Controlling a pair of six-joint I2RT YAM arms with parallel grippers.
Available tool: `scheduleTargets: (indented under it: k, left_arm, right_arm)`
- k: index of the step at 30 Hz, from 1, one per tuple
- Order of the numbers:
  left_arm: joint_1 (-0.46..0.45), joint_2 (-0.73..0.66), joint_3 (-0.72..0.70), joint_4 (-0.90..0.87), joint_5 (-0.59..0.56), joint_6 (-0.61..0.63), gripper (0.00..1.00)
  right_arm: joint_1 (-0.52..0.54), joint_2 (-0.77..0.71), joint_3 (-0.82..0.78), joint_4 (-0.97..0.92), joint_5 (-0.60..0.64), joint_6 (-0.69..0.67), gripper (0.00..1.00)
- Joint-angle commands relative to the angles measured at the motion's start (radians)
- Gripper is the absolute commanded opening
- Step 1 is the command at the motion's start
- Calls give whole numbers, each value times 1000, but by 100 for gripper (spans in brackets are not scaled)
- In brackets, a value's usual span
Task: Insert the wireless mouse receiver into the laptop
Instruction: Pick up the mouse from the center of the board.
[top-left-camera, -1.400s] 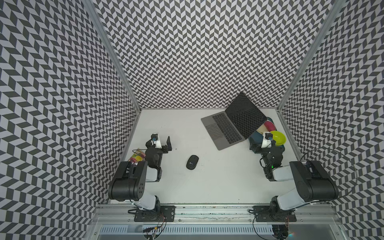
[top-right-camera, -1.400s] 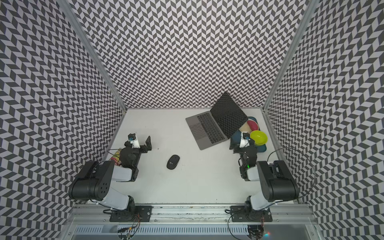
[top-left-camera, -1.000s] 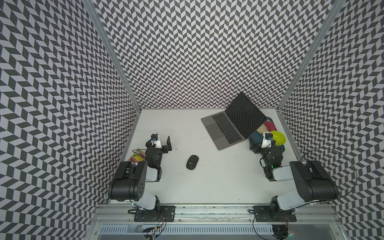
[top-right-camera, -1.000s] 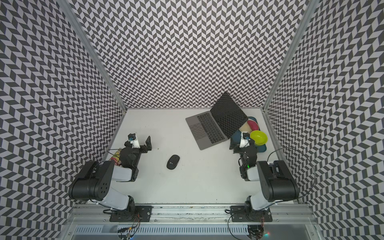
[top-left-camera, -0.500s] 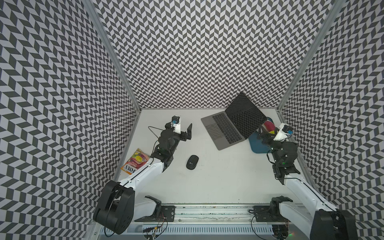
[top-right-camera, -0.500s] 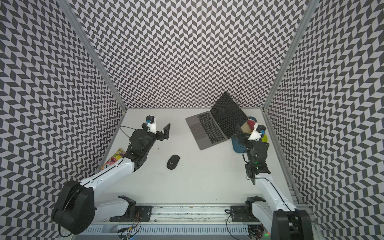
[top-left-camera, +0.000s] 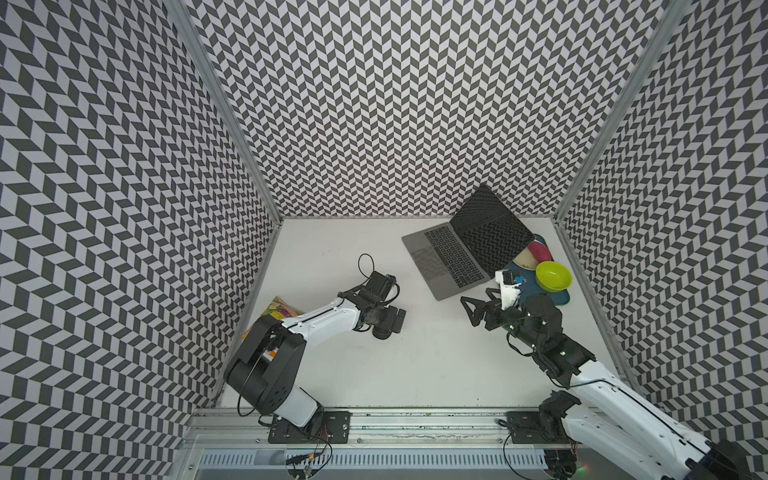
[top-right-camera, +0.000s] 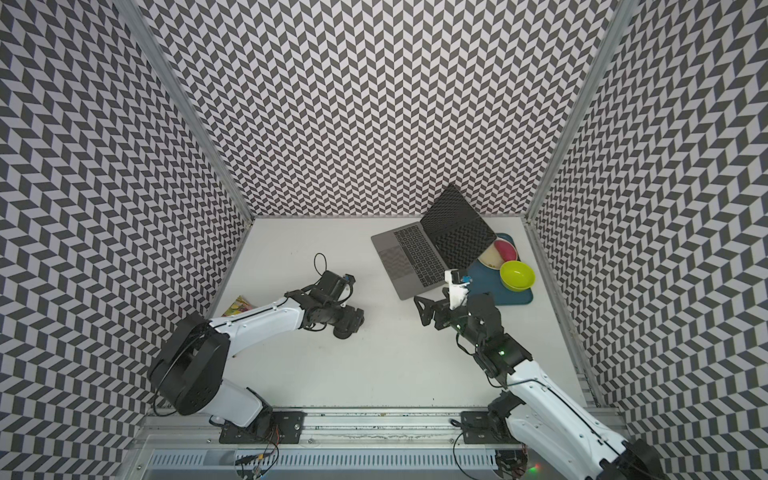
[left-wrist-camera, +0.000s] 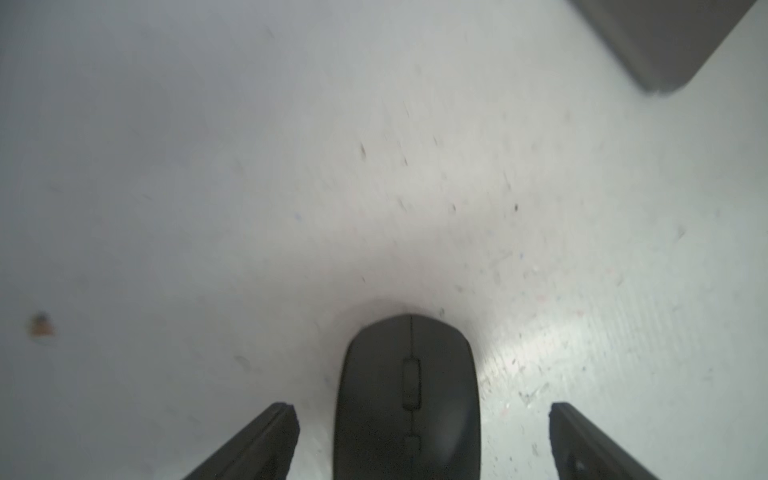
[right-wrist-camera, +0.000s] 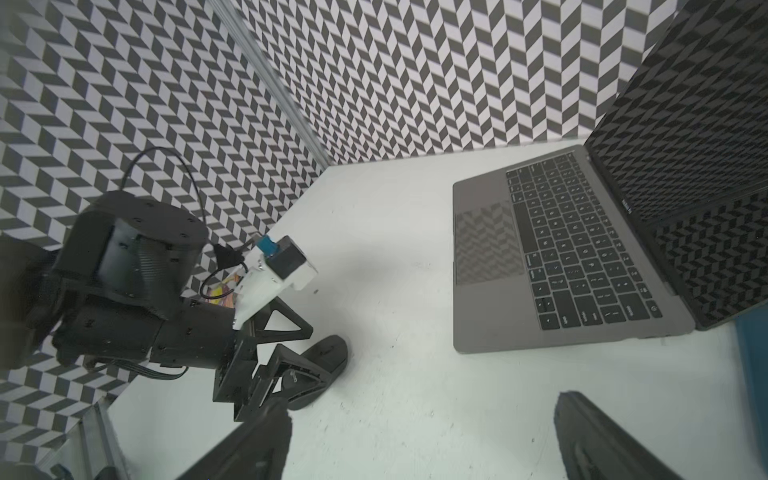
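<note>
Both arms had swung out from their folded rest. In both top views the left gripper (top-left-camera: 390, 325) had come down over the black mouse (top-left-camera: 383, 332) at mid-table. The right gripper (top-left-camera: 478, 302) had reached toward the near corner of the laptop (top-left-camera: 449, 259), which stood open at the far right of the table (top-left-camera: 415, 370).

The left wrist view showed the left fingers (left-wrist-camera: 257, 444) spread wide, one each side of the mouse, touching neither side.

In the right wrist view the right fingers (right-wrist-camera: 598, 440) gaped just as wide, holding nothing, over bare table before the laptop. The wireless mouse receiver could not be made out.
</note>
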Motion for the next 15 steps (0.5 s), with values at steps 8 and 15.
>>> scheduleTargets:
  k: [8, 15]
  left_arm:
    - [-28, 66, 54, -55, -71, 9, 54]
    - [23, -150, -41, 257, 215, -213, 47]
  right_arm:
    - [42, 46, -6, 56, 5, -30, 100]
    - [185, 41, -122, 279, -25, -170, 100]
